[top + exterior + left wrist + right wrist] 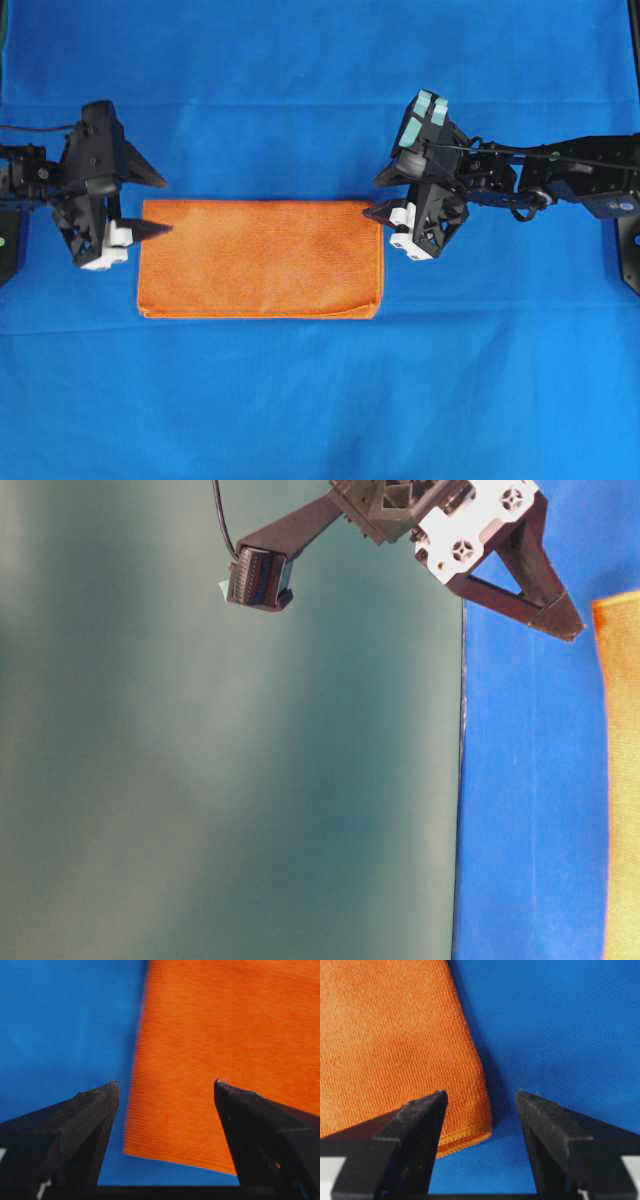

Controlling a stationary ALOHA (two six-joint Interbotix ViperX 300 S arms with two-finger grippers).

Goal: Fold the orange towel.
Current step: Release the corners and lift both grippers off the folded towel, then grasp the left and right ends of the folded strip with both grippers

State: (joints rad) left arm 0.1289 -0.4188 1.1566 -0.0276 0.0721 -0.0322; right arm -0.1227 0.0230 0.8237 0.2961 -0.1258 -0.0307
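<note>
The orange towel (260, 259) lies folded into a flat rectangle (long side running left to right) at the middle of the blue cloth (320, 400) covering the counter. The left end effector (148, 205) and right end effector (380, 196) flank its short edges, both spread apart, gripping nothing.

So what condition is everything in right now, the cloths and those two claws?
orange towel: folded into a flat rectangle, lying free, not gripped.
blue cloth: spread flat under the towel.
left gripper: open, empty, at the towel's left edge.
right gripper: open, empty, at the towel's right edge.
</note>
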